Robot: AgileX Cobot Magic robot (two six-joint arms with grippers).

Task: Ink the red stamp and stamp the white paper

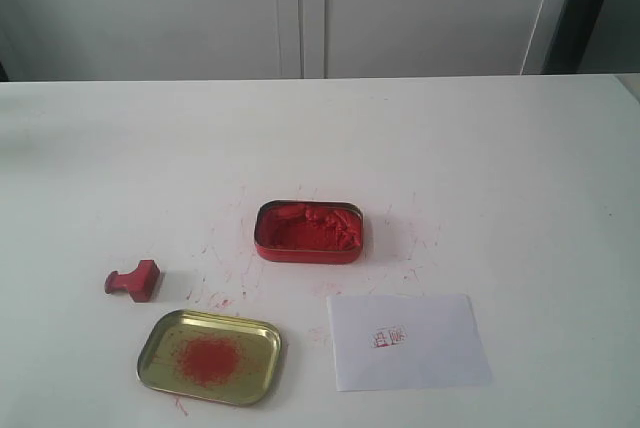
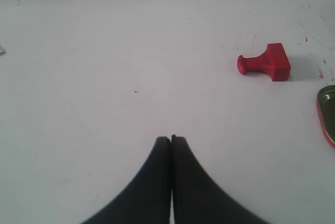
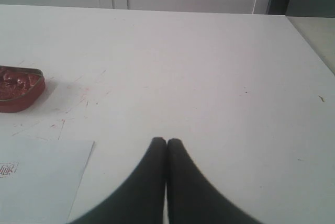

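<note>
1. White table (image 1: 480,168): fills most of the exterior view, with pale cabinet doors (image 1: 300,8) behind its far edge.
2. Stamp (image 1: 133,280): lies tipped on its side at the left of the table, knob pointing left, square base to the right. Touches nothing but the table; no gripper on it.
3. Tin (image 1: 308,231): sits open near the middle of the table, to the right of the stamp and a little farther back. Holds lumpy red paste up to the rim.
4. Lid (image 1: 210,356): gold, resting hollow side up at the near left, just nearer than the stamp and apart from it. Shows a red smear in its middle.
5. Paper (image 1: 408,341): lies flat at the near right, nearer than the tin and right of the lid, touching neither. Carries a small red imprint (image 1: 389,337) close to its middle.
6. Red flecks (image 1: 222,298): scattered over the table around the tin, thickest between tin, stamp and lid.
7. Left gripper (image 2: 171,139): dark fingers pressed together, clasping nothing, above bare table. Stamp well apart from the tips; an edge of the lid just in view.
8. Right gripper (image 3: 166,141): fingers likewise closed tip to tip and empty, above bare table. Corner of the paper near the tips; end of the tin farther off.
9. Neither arm visible in the exterior view.
</note>
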